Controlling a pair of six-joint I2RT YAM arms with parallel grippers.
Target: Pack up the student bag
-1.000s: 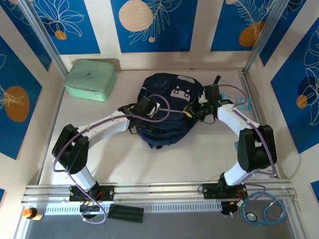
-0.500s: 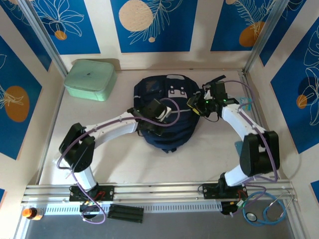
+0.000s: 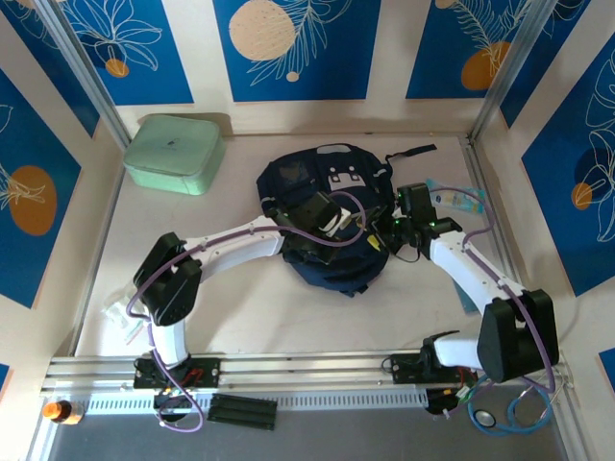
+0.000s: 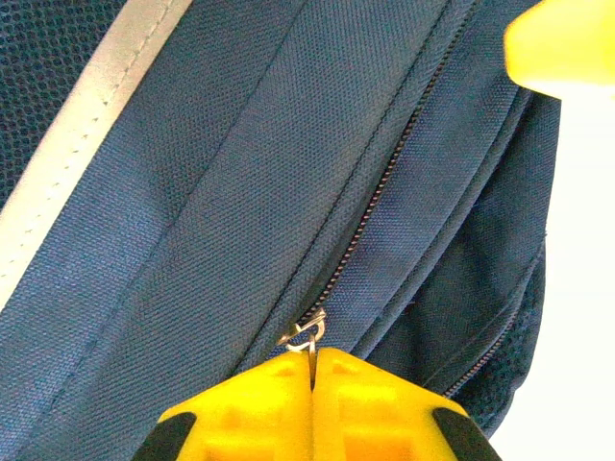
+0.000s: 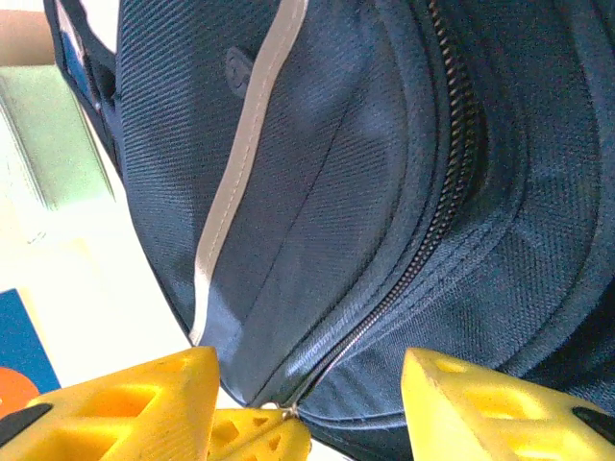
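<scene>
student bag [image 3: 293, 178]: lies flat on table [image 3: 240, 307], beneath both grippers | left gripper [image 4: 313, 360]: fingers pressed together, clamped on the bag's zipper pull [image 4: 306, 334] | right gripper [image 5: 307, 384]: fingers apart, at the bag's right side, straddling its zipper line, gripping nothing

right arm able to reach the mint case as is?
Probably not. The case sits in the far left corner, and the bag and the left arm lie between it and the right arm.

The zipper pull [image 4: 304, 333] is half hidden between the left jaws; student bag [image 4: 240, 192] cropped.
</scene>
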